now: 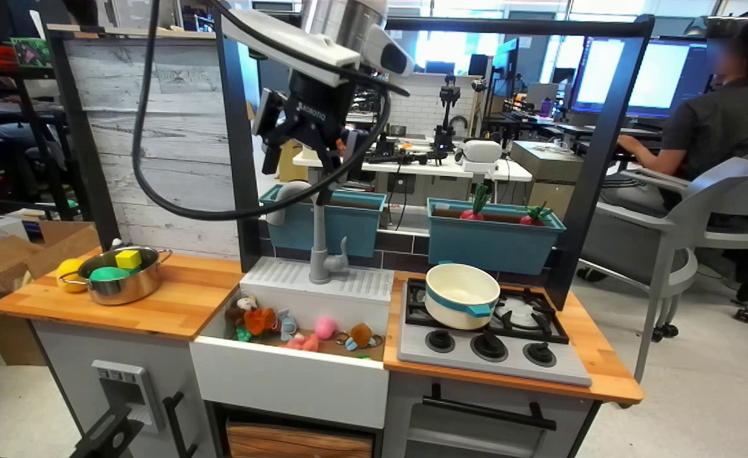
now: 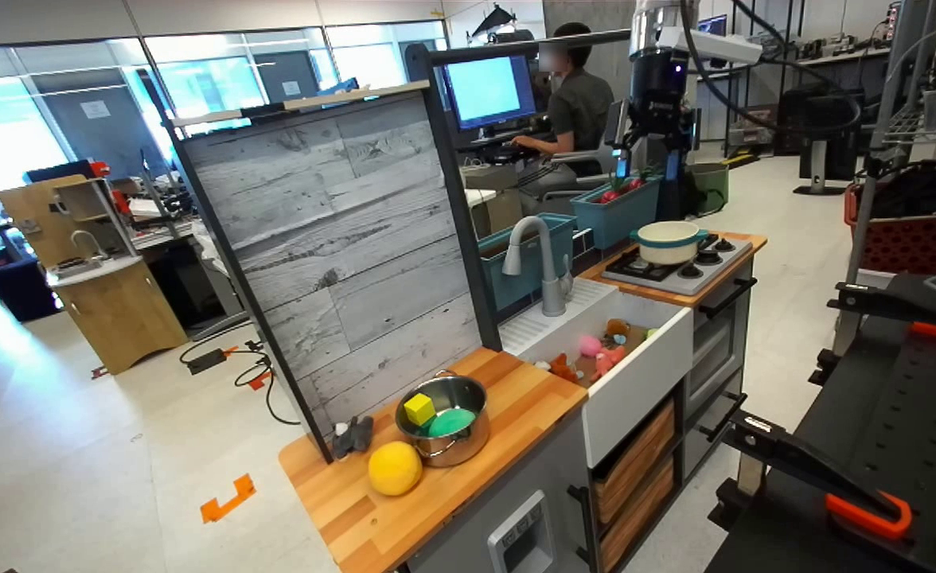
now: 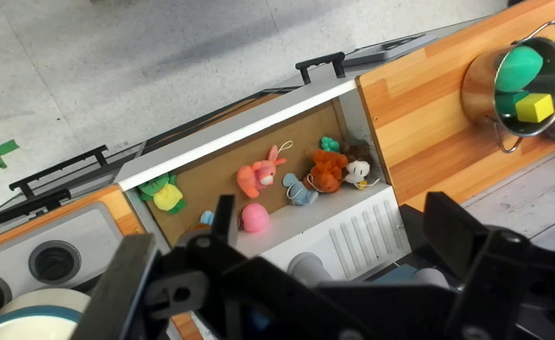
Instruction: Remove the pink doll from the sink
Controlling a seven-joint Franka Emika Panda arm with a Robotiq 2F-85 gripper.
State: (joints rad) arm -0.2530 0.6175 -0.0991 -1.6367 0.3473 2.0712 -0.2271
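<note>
The white sink [image 1: 291, 381] holds several small plush dolls; it also shows in an exterior view [image 2: 639, 382] and the wrist view [image 3: 239, 132]. A coral-pink rabbit doll [image 3: 258, 175] lies on the basin floor near the middle; it shows in both exterior views [image 1: 303, 343] [image 2: 607, 362]. A rounder bright pink thing [image 3: 255, 217] sits beside it by the back wall, also in both exterior views [image 1: 325, 327] [image 2: 590, 344]; its face is not visible. My gripper [image 1: 299, 173] is open and empty, high above the sink's back, fingers wide apart in the wrist view [image 3: 332, 205].
A grey faucet [image 1: 320, 248] rises at the sink's back, below my gripper. Teal planters [image 1: 495, 235] hang behind. A cream pot [image 1: 463, 296] stands on the stovetop. A metal pot [image 2: 460, 446] with toy food and a yellow ball [image 2: 395, 468] are on the wooden counter.
</note>
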